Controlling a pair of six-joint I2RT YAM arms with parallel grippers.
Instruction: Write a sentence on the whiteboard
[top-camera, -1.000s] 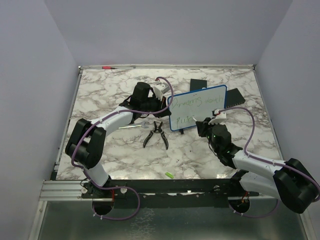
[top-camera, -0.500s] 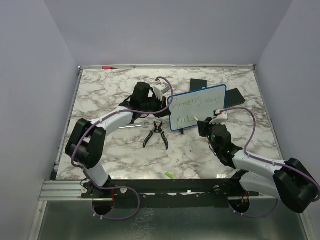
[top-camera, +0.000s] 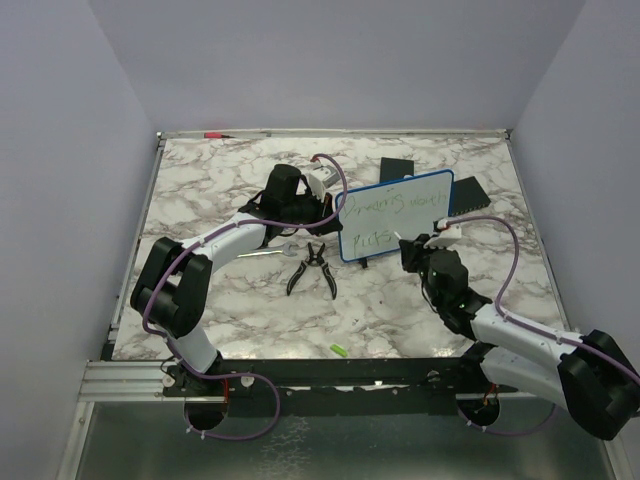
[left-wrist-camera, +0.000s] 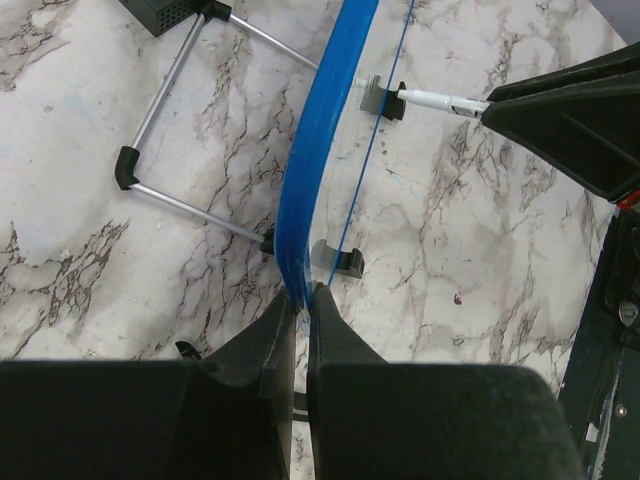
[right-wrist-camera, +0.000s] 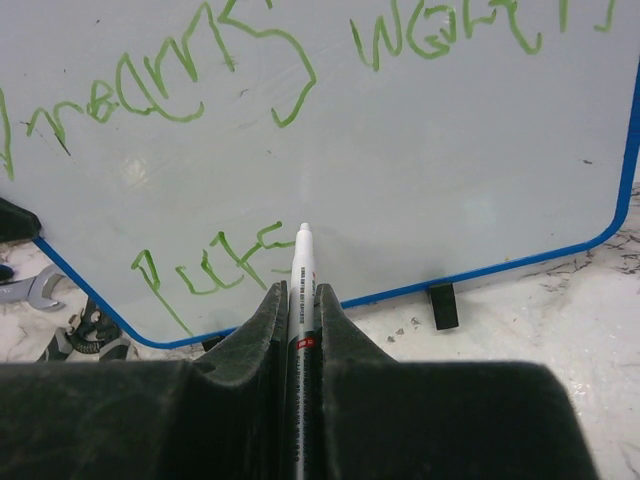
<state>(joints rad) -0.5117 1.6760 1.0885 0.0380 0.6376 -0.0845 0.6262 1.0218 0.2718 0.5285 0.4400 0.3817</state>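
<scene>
The whiteboard (top-camera: 395, 212) stands upright on small black feet, its blue frame (left-wrist-camera: 318, 140) seen edge-on in the left wrist view. My left gripper (left-wrist-camera: 303, 296) is shut on the frame's left edge. The green sentence (right-wrist-camera: 190, 95) runs in two lines across the board (right-wrist-camera: 430, 170). My right gripper (right-wrist-camera: 300, 288) is shut on a white marker (right-wrist-camera: 302, 262). The marker's tip sits just right of the lower line's last letter, at or very near the surface; contact is unclear. From above, the right gripper (top-camera: 413, 246) is in front of the board's lower edge.
Black pliers (top-camera: 312, 268) and a small wrench (top-camera: 268, 252) lie left of the board's front. Flat black pads (top-camera: 398, 167) lie behind it. A wire stand (left-wrist-camera: 165, 130) rests behind the board. A green cap (top-camera: 339, 349) lies near the front edge.
My right gripper has shifted slightly to the right with the marker, along the lower line of writing. The left gripper and the board have not moved.
</scene>
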